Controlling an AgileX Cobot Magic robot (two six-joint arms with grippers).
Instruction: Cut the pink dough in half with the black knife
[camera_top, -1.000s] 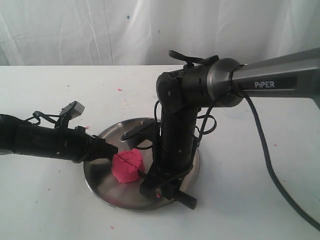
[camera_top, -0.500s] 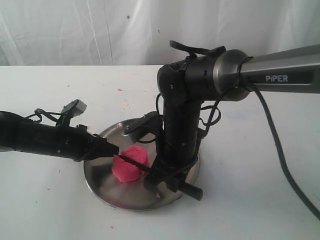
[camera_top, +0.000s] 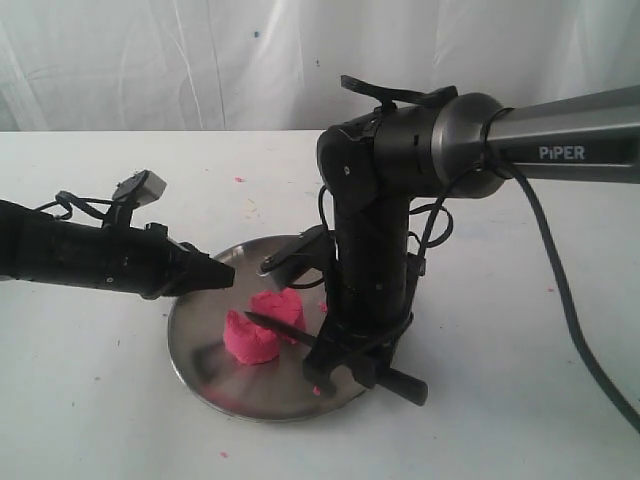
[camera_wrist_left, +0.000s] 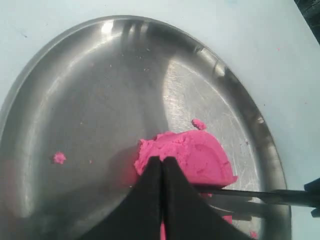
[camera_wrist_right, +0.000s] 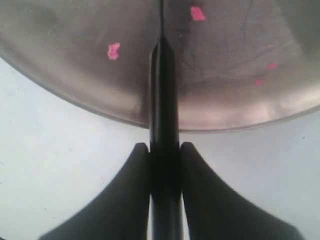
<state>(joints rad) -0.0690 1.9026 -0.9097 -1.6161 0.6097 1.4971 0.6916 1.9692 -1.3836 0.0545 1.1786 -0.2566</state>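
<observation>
The pink dough lies as two pieces on the round steel plate (camera_top: 212, 368), a near piece (camera_top: 250, 340) and a far piece (camera_top: 281, 303). The black knife (camera_top: 276, 327) has its blade lying between them, just above the gap. My right gripper (camera_top: 338, 362) is shut on the knife's handle (camera_wrist_right: 164, 120), its fingertips (camera_wrist_right: 141, 152) pressed to each side. The left gripper (camera_top: 228, 274) is shut with nothing in it and hovers at the plate's left rim, apart from the dough. In the left wrist view its tips (camera_wrist_left: 162, 161) overlap one dough half (camera_wrist_left: 195, 154), with the blade (camera_wrist_left: 260, 195) beside it.
Small pink crumbs (camera_wrist_right: 114, 50) dot the plate (camera_wrist_right: 225, 100) and the white table (camera_top: 238, 180). The right arm's body (camera_top: 375, 250) stands over the plate's right side. A black cable (camera_top: 545, 335) trails off to the right. A white curtain closes the back.
The dough has parted into two pieces. My left gripper has moved up, off the dough. The knife blade has lifted slightly with the right arm.
</observation>
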